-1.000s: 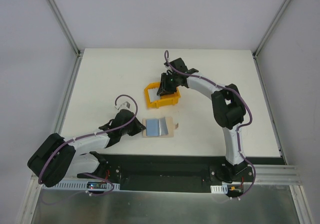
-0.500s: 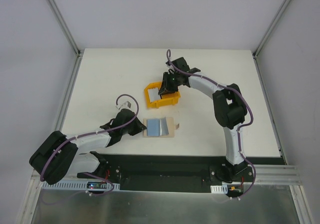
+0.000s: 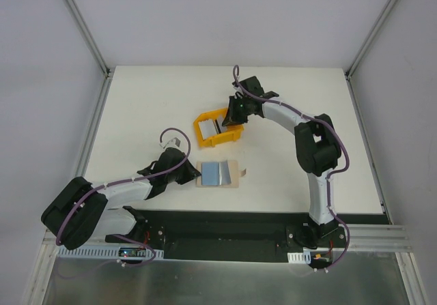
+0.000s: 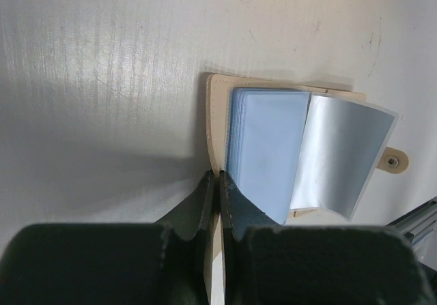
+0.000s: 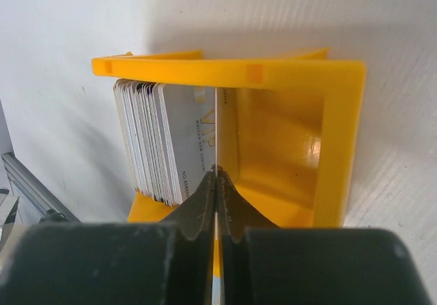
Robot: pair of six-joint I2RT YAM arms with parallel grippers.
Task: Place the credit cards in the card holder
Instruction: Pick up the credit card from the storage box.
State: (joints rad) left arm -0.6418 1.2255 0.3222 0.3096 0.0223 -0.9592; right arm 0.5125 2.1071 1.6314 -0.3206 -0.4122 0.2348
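Right pincer (image 5: 216, 173) pinching credit card (image 5: 216, 124), left pincer (image 4: 218, 180) clamping card holder (image 4: 216, 114)

You'll see the worktop (image 4: 102, 80) around the card holder (image 4: 216, 114) is a matt white sheet, finely grained and lightly scuffed. The card holder looks like soft, matt beige leather. Its inner leaves (image 4: 266, 148) are smooth and plastic-like, some pale blue and one a glossy silver, with a small metallic snap button (image 4: 391, 161) on the tab. Beyond the card holder, the bin (image 5: 338, 134) is glossy yellow moulded plastic, and the credit cards (image 5: 184, 141) in it are smooth, pale and shiny. The left pincer (image 4: 218, 196) and right pincer (image 5: 216, 182) look like matt black plastic.
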